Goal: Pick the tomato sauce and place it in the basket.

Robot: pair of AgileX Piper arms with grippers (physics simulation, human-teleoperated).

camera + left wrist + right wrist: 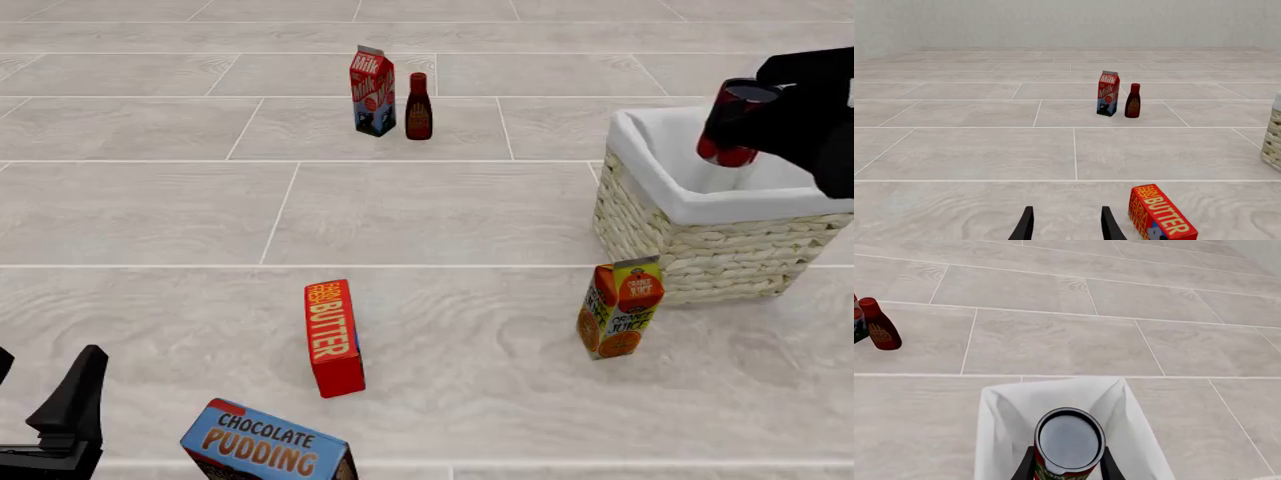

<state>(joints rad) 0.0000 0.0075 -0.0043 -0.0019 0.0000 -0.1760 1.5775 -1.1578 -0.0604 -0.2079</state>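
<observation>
My right gripper [742, 125] is shut on the tomato sauce can [727, 125], red with a dark metal top. It holds the can tilted above the inside of the basket [694, 235]. In the right wrist view the can [1069, 444] sits between my fingers [1110, 469] over the basket's white liner [1007, 430]. My left gripper [1066, 225] is open and empty, low at the near left of the floor [60, 415], beside the butter box [1159, 216].
A milk carton [372, 90] and a dark-red bottle [419, 106] stand at the back. A butter box [334, 337] lies in the near middle. A chocolate pudding box [267, 447] is near my left gripper. An orange juice carton [619, 307] stands against the basket's front.
</observation>
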